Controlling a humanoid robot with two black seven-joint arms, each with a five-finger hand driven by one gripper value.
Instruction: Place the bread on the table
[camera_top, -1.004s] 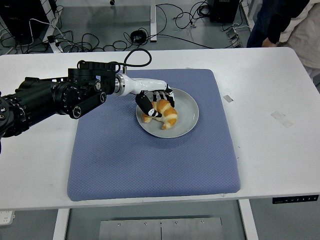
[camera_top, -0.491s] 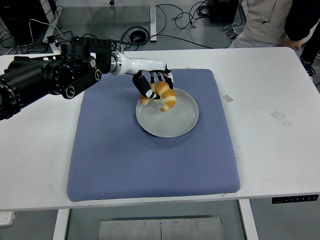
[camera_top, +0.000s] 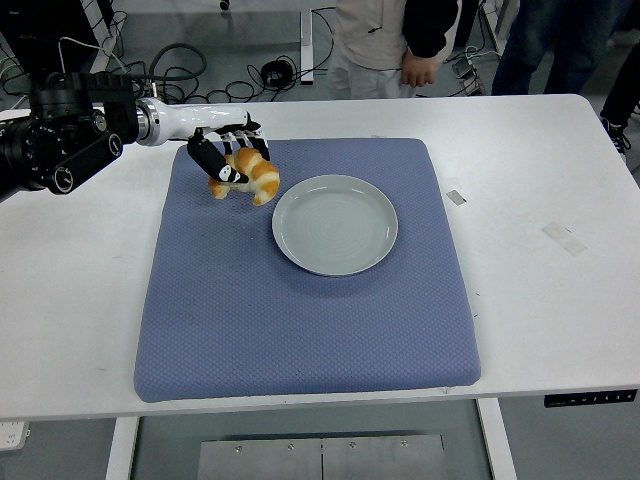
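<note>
**Bread's off the plate, in the hand over the mat**

Using the plate (camera_top: 335, 225) as the reference, going left to right. Far left of the plate, the black left arm (camera_top: 60, 135) comes in from the edge of the frame over the white desk (camera_top: 540, 270). Its white forearm section leads to the left hand (camera_top: 228, 160), which sits just left of the plate and a bit toward the far side. The fingers are curled around the bread (camera_top: 250, 176), a golden croissant-looking piece, so the hand has a closed grip on it. The bread is over the blue mat (camera_top: 300, 320), just beside the plate's left rim and not on it. Can't tell if it's touching the mat or held slightly above.

The plate itself sits on the mat with nothing in it. Right of the plate there are two small bits of tape (camera_top: 456, 197) on the bare desk. Beyond the plate, past the desk's far edge, people (camera_top: 395, 45) are standing.
</note>
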